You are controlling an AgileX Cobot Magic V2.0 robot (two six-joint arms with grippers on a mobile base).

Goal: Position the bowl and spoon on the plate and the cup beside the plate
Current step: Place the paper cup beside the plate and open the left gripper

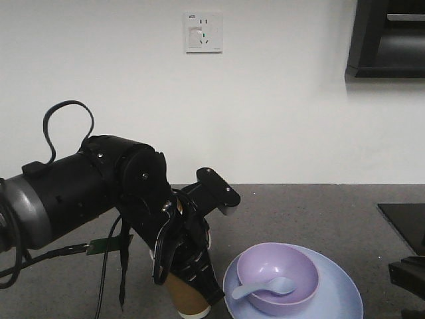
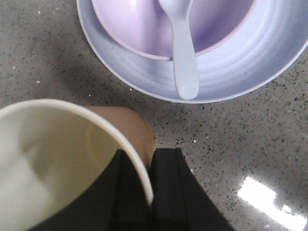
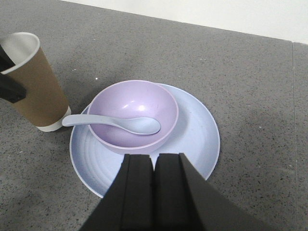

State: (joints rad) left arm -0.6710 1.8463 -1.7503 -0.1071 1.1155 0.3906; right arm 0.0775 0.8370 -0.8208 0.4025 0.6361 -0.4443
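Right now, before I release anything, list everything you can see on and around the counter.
plate: one, pale lavender-blue, on the grey counter.
bowl: one, lavender-purple, sitting on the plate.
spoon: one, pale blue-white, scoop in the bowl, handle over the rim toward the cup.
cup: one, brown paper with cream inside, tilted, base beside the plate.
wall socket: one, white, on the wall behind.
black cabinet: one, upper corner of the front view.
left gripper: black, fingers clamped across the cup's rim.
right gripper: black, jaws together, empty, off to the right of the plate.

Front view level; both wrist views downward, sharing plate (image 3: 192,139).
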